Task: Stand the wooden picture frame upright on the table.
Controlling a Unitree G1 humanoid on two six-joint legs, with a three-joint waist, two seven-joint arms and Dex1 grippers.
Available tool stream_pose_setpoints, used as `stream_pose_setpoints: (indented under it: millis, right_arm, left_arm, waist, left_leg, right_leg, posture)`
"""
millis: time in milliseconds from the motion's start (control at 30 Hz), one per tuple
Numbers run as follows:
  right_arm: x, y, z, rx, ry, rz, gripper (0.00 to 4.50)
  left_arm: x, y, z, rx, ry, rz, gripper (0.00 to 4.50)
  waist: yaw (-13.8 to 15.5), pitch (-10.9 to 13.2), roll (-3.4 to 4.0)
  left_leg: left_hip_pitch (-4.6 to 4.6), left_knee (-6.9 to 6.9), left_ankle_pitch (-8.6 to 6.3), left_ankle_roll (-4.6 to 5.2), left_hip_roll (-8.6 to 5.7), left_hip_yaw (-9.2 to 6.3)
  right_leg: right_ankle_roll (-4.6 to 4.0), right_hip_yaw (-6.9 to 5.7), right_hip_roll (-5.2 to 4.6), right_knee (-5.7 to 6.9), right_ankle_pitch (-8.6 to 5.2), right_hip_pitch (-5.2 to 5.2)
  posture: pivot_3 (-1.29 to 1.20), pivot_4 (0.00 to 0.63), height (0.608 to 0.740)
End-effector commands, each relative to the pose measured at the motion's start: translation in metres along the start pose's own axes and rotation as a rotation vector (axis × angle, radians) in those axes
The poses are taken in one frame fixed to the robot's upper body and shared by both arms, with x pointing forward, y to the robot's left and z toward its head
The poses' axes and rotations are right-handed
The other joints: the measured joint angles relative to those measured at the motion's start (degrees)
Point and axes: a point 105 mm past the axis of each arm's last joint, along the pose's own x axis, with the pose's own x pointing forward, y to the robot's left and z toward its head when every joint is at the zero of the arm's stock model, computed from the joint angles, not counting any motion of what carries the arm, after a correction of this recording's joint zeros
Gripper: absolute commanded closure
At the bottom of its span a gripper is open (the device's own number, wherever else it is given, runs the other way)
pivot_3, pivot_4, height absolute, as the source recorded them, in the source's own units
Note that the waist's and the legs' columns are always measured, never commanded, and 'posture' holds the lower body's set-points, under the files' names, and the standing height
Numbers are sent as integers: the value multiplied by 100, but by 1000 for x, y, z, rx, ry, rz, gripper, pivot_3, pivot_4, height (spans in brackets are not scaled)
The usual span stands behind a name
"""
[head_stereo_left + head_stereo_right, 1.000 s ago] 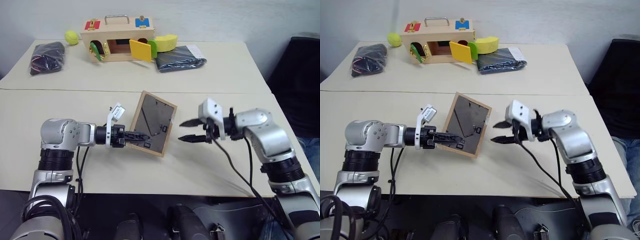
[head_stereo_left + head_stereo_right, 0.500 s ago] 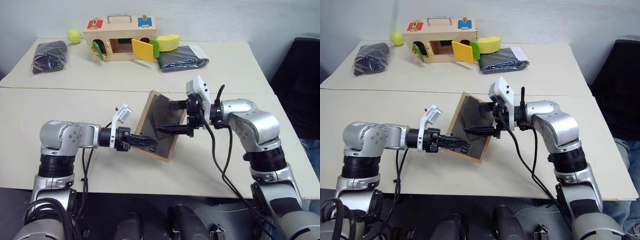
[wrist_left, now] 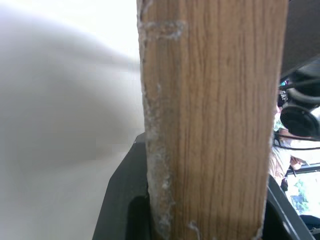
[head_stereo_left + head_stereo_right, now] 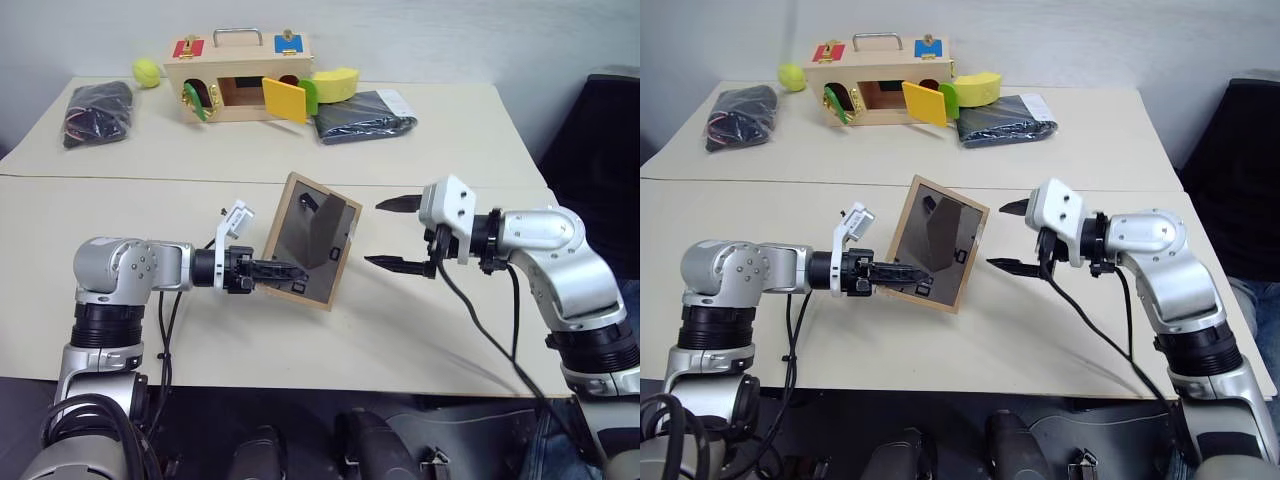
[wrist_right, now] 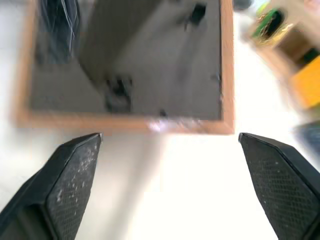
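Wooden picture frame (image 4: 311,241) face hidden, in left claw (image 4: 285,271); right claw (image 4: 398,234) agape.

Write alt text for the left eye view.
The left end effector holds the wooden picture frame tilted above the table, dark back panel showing. The right end effector is open beside it, apart.

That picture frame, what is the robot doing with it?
The robot's left claw is pinching the left edge of the wooden picture frame and holding it tilted above the table, with its dark back facing us. The prop stand on the back is swung out. The right claw is wide open beside the frame, not touching it. The frame isn't standing on the table yet.
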Motion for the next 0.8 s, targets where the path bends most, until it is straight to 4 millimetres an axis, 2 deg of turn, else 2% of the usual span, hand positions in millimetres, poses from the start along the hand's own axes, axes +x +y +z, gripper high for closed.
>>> stream_pose_setpoints:
  millis: [33, 167, 400, 500, 567, 633, 700, 767, 800]
  right_arm:
    - [5, 11, 5, -541, -65, -45, 0]
    - [26, 11, 6, -811, -163, -153, 0]
    - [52, -6, 24, -902, -313, -366, 0]
    - [60, -6, 31, -921, -365, -398, 579]
    - [62, -6, 34, -925, -393, -423, 1239]
    - [64, -11, 34, -912, -389, -450, 1925]
    - [66, -15, 34, -900, -388, -463, 2642]
    - [67, -17, 35, -892, -390, -463, 3151]
    - [68, -18, 34, -889, -389, -460, 3253]
  left_arm:
    - [-8, -18, 16, 45, -36, -65, 3333]
    - [-11, -27, 22, 23, -35, -109, 3333]
    - [-11, -31, 17, -3, 3, -119, 3333]
    - [-12, -28, 18, -15, -4, -100, 3333]
    - [-15, -24, 23, -34, -32, -85, 3333]
    - [-25, -17, 27, -60, -57, -41, 2610]
    - [-37, -19, 25, -48, -53, -25, 2032]
    - [-51, -25, 22, -25, -48, -10, 1402]
    - [-58, -27, 22, -10, -48, 4, 1069]
  waist:
    - [-22, 2, -1]
    - [-76, 3, -2]
    - [-168, 3, -2]
    - [-165, 3, -1]
    - [-165, 3, -1]
    - [-165, 3, -2]
    - [-217, 3, -2]
    - [-256, 3, -3]
    - [-295, 4, -2]
  left_leg:
    - [1, -1, 0, -1, 0, 2]
    - [5, 3, 2, -3, 3, 11]
    - [6, 2, 11, -18, 8, 13]
    - [6, 2, 12, -21, 8, 13]
    - [6, 2, 12, -21, 7, 13]
    - [5, 2, 13, -21, 7, 13]
    - [6, 2, 13, -22, 8, 16]
    - [4, -4, 16, -27, 9, 15]
    - [4, -4, 16, -27, 10, 16]
  right_leg:
    - [0, 1, 0, 1, 0, -1]
    - [0, 9, 3, 13, 0, -5]
    - [-14, 10, 7, 36, -8, -21]
    - [-16, 9, 7, 41, -9, -23]
    - [-16, 9, 6, 40, -9, -23]
    - [-16, 9, 6, 41, -9, -24]
    - [-16, 11, 8, 44, -9, -26]
    - [-17, 12, 11, 48, -10, -32]
    - [-19, 13, 11, 49, -10, -35]
  posture:
    - [0, 150, 740]
    - [0, 150, 740]
    - [0, 150, 740]
    - [0, 150, 740]
    - [0, 150, 740]
    - [0, 150, 740]
    - [0, 150, 740]
    - [0, 150, 740]
    - [0, 150, 740]
